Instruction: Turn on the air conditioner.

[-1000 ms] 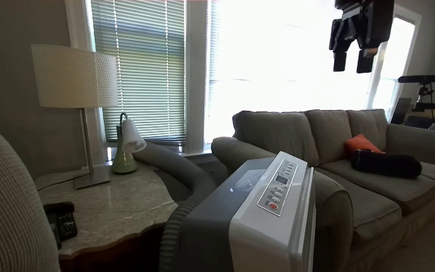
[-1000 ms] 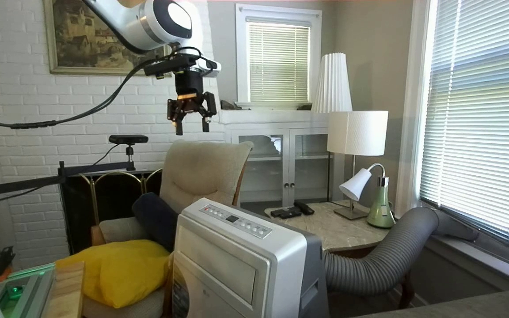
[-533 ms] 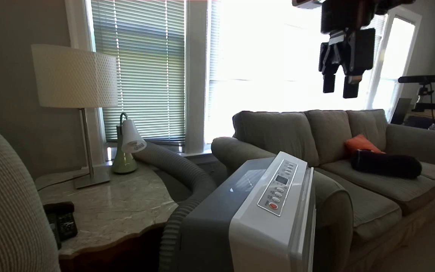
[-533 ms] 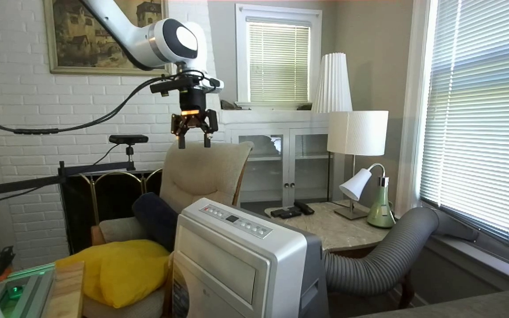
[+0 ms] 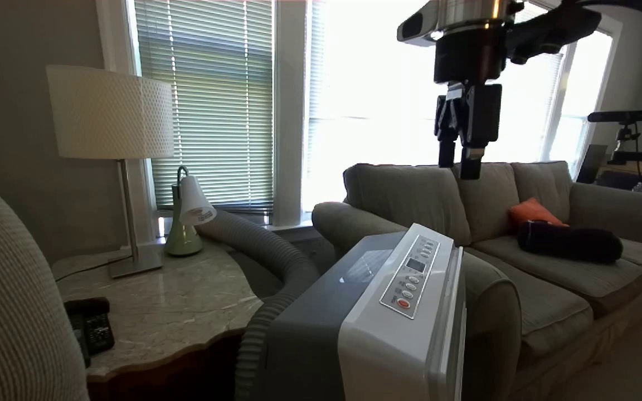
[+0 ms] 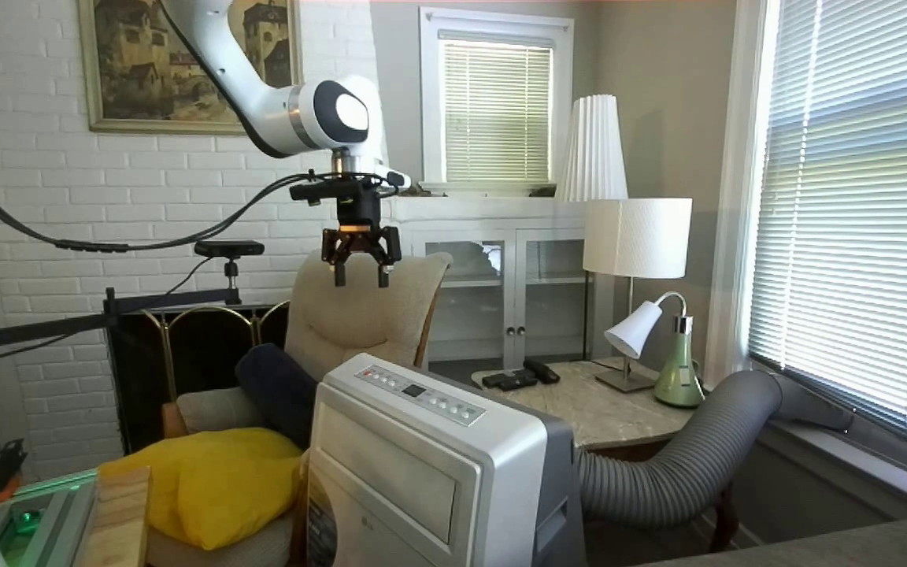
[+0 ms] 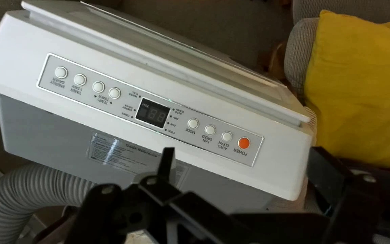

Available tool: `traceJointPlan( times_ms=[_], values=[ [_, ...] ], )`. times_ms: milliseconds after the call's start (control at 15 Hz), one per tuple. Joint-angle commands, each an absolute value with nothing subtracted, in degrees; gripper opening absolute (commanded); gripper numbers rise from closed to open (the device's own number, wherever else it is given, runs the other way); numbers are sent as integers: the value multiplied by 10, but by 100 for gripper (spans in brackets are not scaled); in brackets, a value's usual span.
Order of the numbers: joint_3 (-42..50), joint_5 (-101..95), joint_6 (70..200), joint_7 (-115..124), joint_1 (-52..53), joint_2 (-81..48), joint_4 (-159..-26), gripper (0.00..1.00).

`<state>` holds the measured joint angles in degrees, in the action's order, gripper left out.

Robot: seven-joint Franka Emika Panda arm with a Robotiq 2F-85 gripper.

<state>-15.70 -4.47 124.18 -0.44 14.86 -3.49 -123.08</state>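
The air conditioner is a boxy grey unit with a white front, also in the other exterior view. In the wrist view its white top carries a control panel with white buttons, a dark display with no lit digits visible, and an orange power button at the right end. My gripper hangs pointing down above the unit, apart from it, in both exterior views. It is open and empty, its fingers spread wide in the wrist view.
A grey hose runs from the unit to the window. A chair with a yellow pillow stands beside the unit. A marble-topped table holds a green lamp and phone. A sofa is close by.
My gripper has come down toward the air conditioner, moving left in an exterior view and slightly right in the other. It stays open. The air conditioner has not moved.
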Motion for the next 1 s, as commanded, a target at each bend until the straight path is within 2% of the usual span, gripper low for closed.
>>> traceJointPlan(
  times_ms=[0, 933],
  values=[
    [-155, -44, 1241, -4, 152, -42, -1225, 100],
    [-159, -40, 1273, 6, 160, -79, -1213, 100]
  ],
)
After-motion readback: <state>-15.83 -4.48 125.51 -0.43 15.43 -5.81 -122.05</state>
